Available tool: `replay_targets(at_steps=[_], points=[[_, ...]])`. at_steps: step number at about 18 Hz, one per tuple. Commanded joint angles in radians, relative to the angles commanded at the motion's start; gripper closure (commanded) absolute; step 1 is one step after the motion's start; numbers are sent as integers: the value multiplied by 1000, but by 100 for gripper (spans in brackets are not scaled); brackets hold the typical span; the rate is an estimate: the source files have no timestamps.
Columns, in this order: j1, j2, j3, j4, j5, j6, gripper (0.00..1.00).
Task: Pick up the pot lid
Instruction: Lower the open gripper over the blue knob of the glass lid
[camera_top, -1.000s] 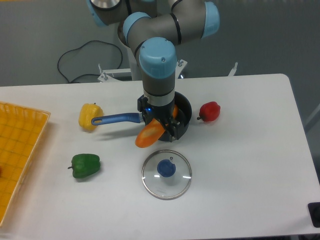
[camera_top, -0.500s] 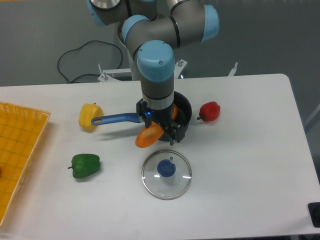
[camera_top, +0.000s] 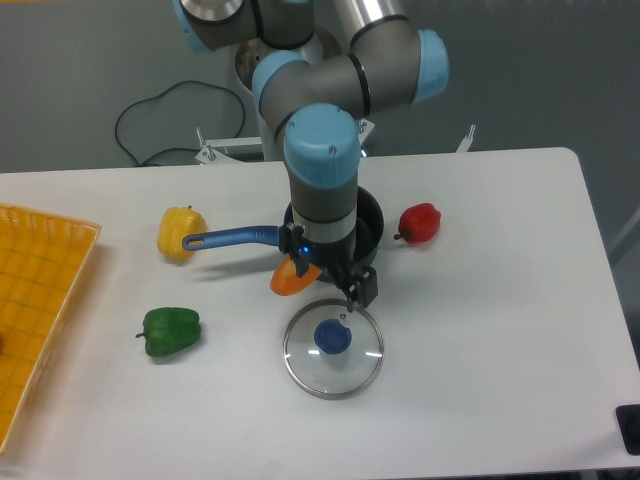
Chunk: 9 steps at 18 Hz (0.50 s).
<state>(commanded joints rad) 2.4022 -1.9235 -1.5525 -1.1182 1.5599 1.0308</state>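
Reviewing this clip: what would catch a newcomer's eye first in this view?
The large grey robot arm with light-blue joint caps dominates, reaching down from the top centre over a black pot. Just below its black two-finger gripper, the round clear pot lid with a dark-blue knob stands out on the white table. The bright yellow-orange bin at the left edge comes next.

Arm: reaching in from above (blue caps showing)
Wrist: close to upright
Gripper: pointing down, my two fingers spread apart
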Motion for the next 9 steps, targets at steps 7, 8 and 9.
replay_targets(at_steps=[7, 8, 9], points=[[-15, -63, 51, 5, 19, 6, 0], [-15, -72, 54, 6, 19, 12, 0], [-15, -86, 54, 11, 22, 12, 0]])
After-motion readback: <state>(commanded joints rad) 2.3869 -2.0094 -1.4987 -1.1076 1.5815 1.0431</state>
